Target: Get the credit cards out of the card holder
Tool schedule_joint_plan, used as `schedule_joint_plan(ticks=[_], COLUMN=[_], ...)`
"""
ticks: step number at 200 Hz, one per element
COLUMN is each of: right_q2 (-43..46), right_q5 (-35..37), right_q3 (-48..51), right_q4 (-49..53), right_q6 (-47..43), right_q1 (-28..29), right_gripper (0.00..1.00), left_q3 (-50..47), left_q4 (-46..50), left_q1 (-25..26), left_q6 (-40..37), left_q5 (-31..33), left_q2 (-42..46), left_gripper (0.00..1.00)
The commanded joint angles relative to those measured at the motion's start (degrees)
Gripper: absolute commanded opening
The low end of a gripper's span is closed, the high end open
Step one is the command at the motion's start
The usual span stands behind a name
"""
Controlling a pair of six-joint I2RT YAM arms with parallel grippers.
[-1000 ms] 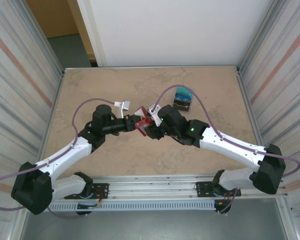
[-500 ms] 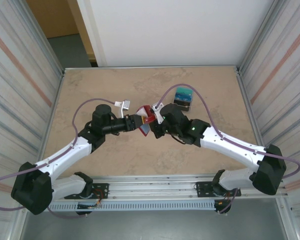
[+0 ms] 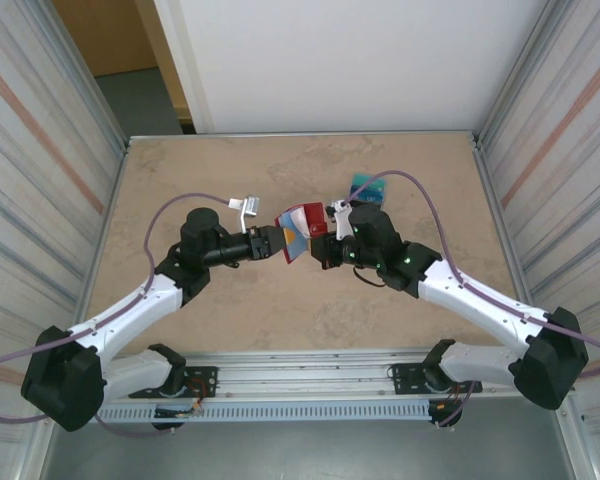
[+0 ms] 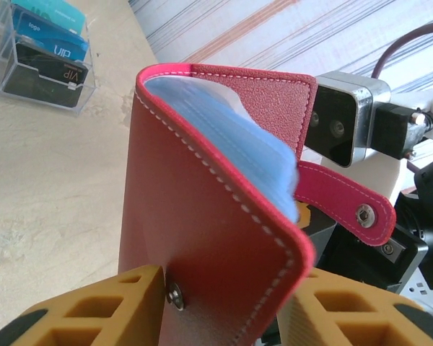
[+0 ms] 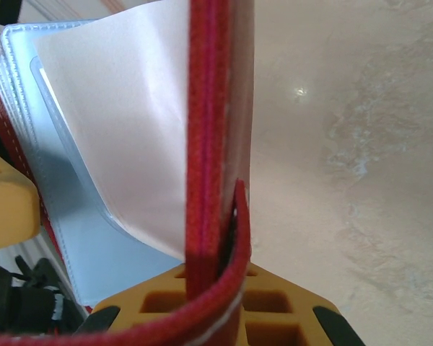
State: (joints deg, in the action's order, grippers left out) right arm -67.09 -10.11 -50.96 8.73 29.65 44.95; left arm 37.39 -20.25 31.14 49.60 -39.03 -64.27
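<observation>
The red card holder (image 3: pixel 302 222) hangs above the table between both arms, partly spread open. My left gripper (image 3: pixel 277 243) is partly open around one end of it; in the left wrist view the card holder (image 4: pixel 202 216) sits between the orange fingers (image 4: pixel 94 306), its snap stud against the left one. My right gripper (image 5: pixel 216 277) is shut on the edge of the other red cover (image 5: pixel 206 144) and the tab. Pale blue clear pockets (image 5: pixel 101 130) fan out; no card is discernible in them. Teal, blue and dark credit cards (image 4: pixel 47 43) stand in a clear rack.
The clear rack with the cards (image 3: pixel 365 188) sits on the table behind the right arm, partly covered by it. A white cable tag (image 3: pixel 242 205) hangs by the left arm. Striped walls (image 3: pixel 50 170) close both sides.
The right gripper closed on the holder's cover and pulled it right and back. The holder spread open and rose. The left jaws widened around it.
</observation>
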Motion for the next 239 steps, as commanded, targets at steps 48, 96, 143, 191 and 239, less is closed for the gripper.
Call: schedule_joint_plan(ticks=[48, 96, 143, 191, 239], right_q2=[2.9, 3.4, 3.5, 3.5, 3.6], right_q5=[-4.7, -4.9, -4.8, -5.3, -6.5], right_q3=[1.9, 2.8, 3.4, 3.7, 4.0], right_q4=[-6.1, -6.4, -6.8, -7.3, -8.2], right_q6=[4.8, 5.1, 5.4, 5.8, 6.2], right_q1=[-2.4, -2.8, -3.0, -3.6, -3.8], right_gripper=[0.01, 0.01, 0.00, 0.00, 0.00], left_q3=[-0.6, -0.8, -1.2, -1.5, -1.6], left_q4=[-4.0, -4.1, -4.3, -4.6, -5.1], left_q1=[-0.4, -0.6, -0.7, -1.0, -1.1], left_q6=[0.4, 0.2, 0.1, 0.0, 0.0], left_q5=[-1.3, -1.2, -1.6, -2.2, -2.4], left_q2=[0.4, 0.9, 1.7, 2.4, 1.9], left_gripper=[0.35, 0.35, 0.38, 0.39, 0.38])
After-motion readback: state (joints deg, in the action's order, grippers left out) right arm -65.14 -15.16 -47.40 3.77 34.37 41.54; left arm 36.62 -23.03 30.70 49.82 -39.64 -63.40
